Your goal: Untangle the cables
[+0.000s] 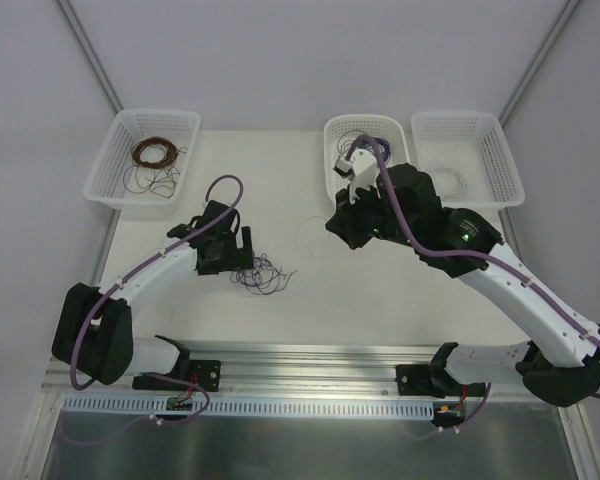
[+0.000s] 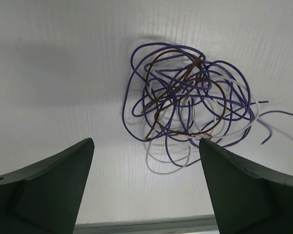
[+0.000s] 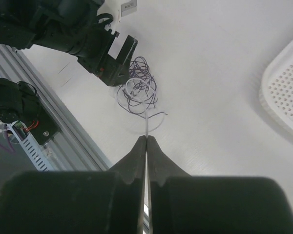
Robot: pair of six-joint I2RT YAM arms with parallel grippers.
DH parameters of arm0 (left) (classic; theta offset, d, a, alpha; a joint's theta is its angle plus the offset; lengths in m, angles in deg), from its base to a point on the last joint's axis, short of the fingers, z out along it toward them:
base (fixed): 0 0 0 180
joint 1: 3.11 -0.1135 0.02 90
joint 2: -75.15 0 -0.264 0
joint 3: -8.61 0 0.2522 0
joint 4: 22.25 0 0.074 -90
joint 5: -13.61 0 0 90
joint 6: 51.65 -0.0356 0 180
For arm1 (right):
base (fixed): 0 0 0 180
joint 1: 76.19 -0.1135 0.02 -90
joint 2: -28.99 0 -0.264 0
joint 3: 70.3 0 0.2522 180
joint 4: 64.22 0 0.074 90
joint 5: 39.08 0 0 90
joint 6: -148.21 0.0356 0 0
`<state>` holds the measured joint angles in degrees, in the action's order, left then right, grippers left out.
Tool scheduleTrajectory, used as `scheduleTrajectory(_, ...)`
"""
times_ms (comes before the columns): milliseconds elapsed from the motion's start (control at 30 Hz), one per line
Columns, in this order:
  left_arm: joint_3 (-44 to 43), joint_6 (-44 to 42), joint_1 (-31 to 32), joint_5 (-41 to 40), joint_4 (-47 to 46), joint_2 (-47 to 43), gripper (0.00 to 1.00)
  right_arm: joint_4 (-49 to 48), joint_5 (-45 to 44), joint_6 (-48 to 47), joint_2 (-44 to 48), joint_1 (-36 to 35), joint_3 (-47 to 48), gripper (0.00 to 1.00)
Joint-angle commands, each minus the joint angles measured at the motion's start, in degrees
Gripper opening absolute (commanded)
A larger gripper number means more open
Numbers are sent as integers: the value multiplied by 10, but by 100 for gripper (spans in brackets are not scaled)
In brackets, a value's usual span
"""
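Note:
The cables (image 1: pixel 264 273) lie in a small messy knot of purple, brown and white wires on the table. In the left wrist view the knot (image 2: pixel 185 107) sits just ahead of my left gripper (image 2: pixel 145 140), which is open and empty. My right gripper (image 3: pixel 146 138) is shut on a white wire (image 3: pixel 146 126) that runs from its tips down to the knot (image 3: pixel 139 90). From above, the right gripper (image 1: pixel 340 226) is raised to the right of the knot, and the left gripper (image 1: pixel 242 250) is at its left edge.
A left basket (image 1: pixel 110 160) holds a brown coil (image 1: pixel 153 153). A middle basket (image 1: pixel 332 135) holds a purple coil (image 1: pixel 375 135). A right basket (image 1: pixel 500 150) holds thin white wire (image 1: pixel 445 180). A metal rail (image 1: pixel 310 365) runs along the near edge.

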<state>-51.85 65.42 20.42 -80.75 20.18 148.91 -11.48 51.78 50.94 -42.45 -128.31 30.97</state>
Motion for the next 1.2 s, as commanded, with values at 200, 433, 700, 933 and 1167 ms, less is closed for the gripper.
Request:
scheduleTrajectory(200, -61, 43, -6, 33, -12, 89, 82, 48, -70, -31, 60, 2, 21, 1)
scheduleTrajectory(433, -38, 42, -4, 15, -15, 55, 82, 54, -113, -32, 99, 17, 16, 1)
scheduleTrajectory(700, -67, 62, 5, 24, -21, 111, 80, 66, -66, -42, 84, 41, 92, 1)
scheduleTrajectory(933, -88, 48, 5, -25, -21, 178, 62, 101, -131, -87, 94, 59, 160, 1)
scheduleTrajectory(1167, -90, 41, -10, -91, -10, 203, 53, 83, -320, -172, 163, 63, 205, 1)
